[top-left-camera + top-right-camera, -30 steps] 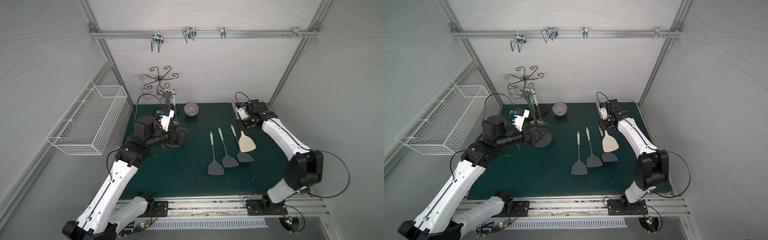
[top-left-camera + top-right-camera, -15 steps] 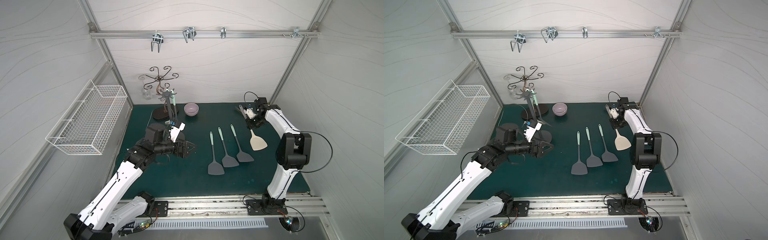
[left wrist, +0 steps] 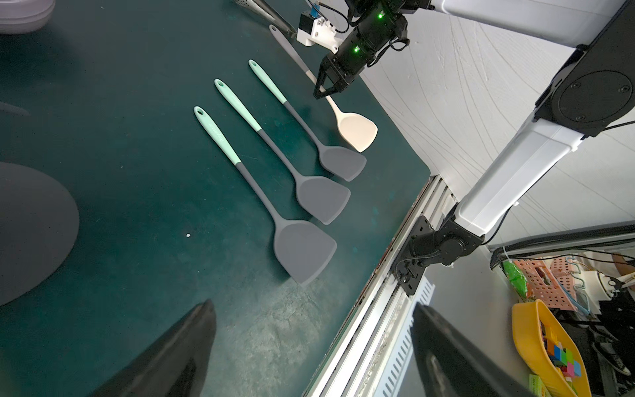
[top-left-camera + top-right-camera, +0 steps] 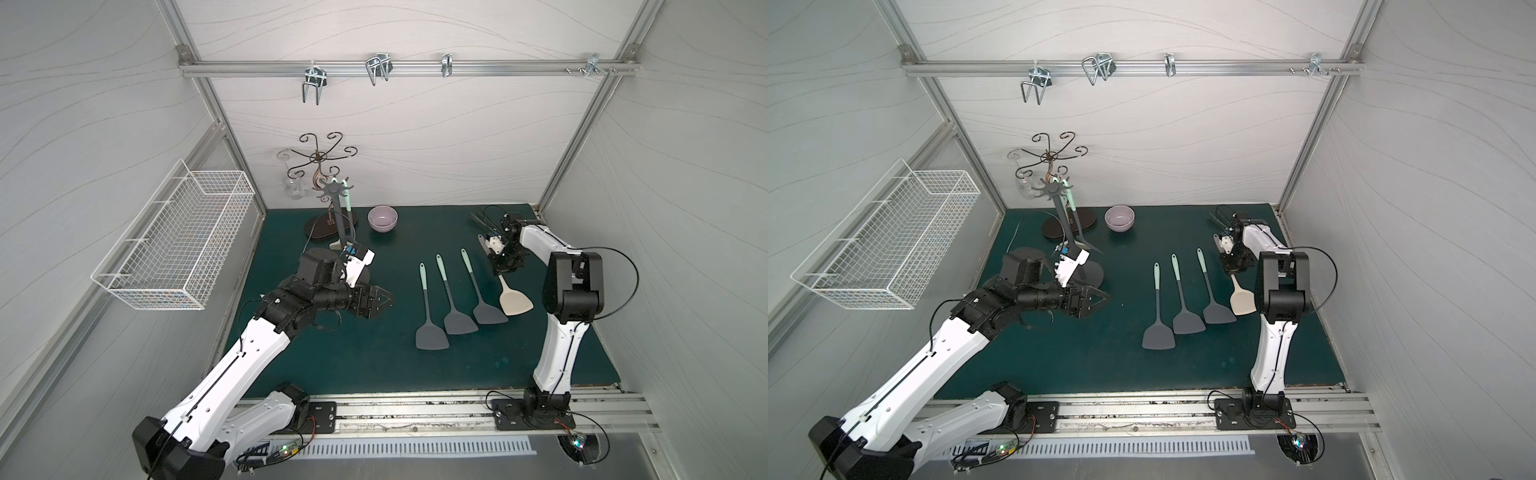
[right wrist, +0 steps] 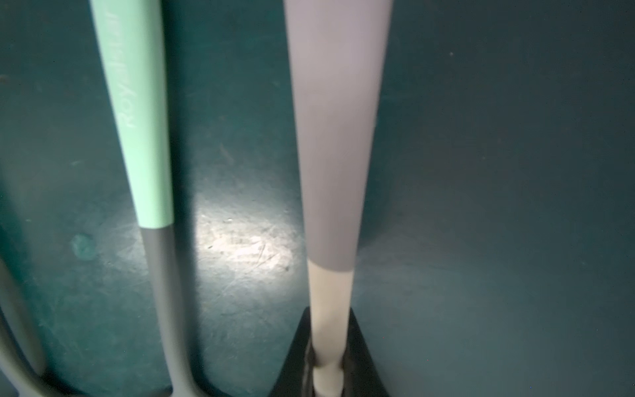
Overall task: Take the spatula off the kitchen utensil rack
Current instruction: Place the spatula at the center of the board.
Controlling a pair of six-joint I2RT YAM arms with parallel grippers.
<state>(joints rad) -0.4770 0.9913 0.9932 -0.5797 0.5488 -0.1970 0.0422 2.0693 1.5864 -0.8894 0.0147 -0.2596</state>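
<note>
We see the utensil rack (image 4: 1054,190) standing at the back left of the green mat (image 4: 374,365): dark grey, with a thin pole, a flat round base and a top hub of short pegs. One spatula (image 4: 347,199) hangs from a peg by its mint handle, and its lower end is partly hidden. We see the cream spatula (image 4: 515,301) off the rack at the mat's right side, with a grey handle and a pale head. The right gripper (image 3: 321,92) clamps its neck, and its head is low toward the front. We cannot tell whether it touches the mat.
</note>
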